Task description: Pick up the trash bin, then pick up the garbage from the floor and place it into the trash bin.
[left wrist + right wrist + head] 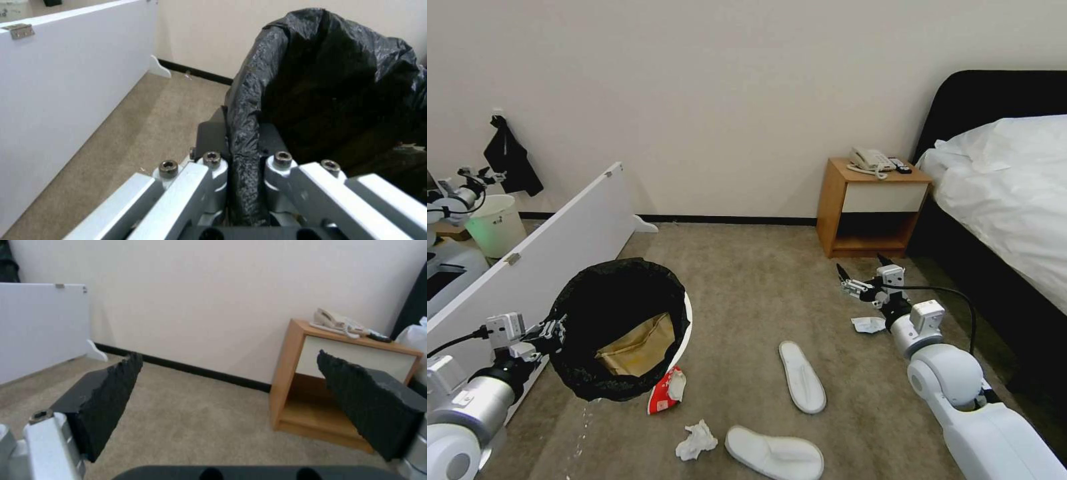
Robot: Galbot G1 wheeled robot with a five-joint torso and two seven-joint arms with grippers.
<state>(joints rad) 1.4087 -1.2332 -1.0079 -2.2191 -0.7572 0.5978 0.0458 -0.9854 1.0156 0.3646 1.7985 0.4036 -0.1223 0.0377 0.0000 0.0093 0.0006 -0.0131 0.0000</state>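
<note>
the left claw [554,331] is clamped on the rim of the trash bin [620,320], pinching the black liner [249,110] between its fingers; the bin hangs tilted above the floor [747,293] with tan folded paper [637,347] inside. the right claw [864,275] hovers over the carpet with its pads [111,396] spread wide and nothing between them. a red-white packet [666,392], a crumpled tissue [696,440] and two white slippers [802,375] lie on the floor near the bin.

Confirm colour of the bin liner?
Black, crinkled plastic; the liner shows best in the left wrist view.
</note>
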